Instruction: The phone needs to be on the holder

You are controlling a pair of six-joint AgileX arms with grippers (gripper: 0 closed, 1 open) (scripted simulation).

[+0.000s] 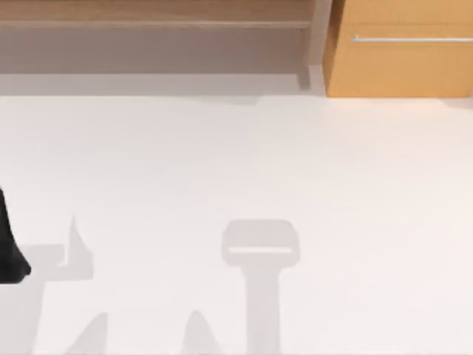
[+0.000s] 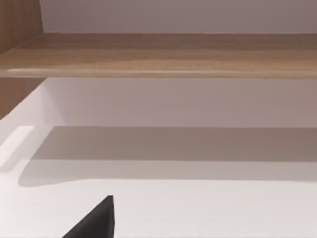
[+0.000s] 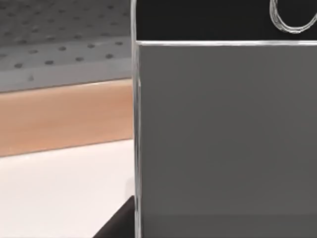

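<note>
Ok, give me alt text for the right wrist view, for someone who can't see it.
The phone stands very close to the camera, its dark grey screen edged by a thin silver rim, with a black band and a silver ring above the screen. Beside it lie the white table, a light wooden strip and a grey perforated panel behind.

White table (image 1: 236, 163), grey shadows along its near edge, wooden shelf (image 1: 155, 15) and orange cabinet (image 1: 399, 59) behind
</note>
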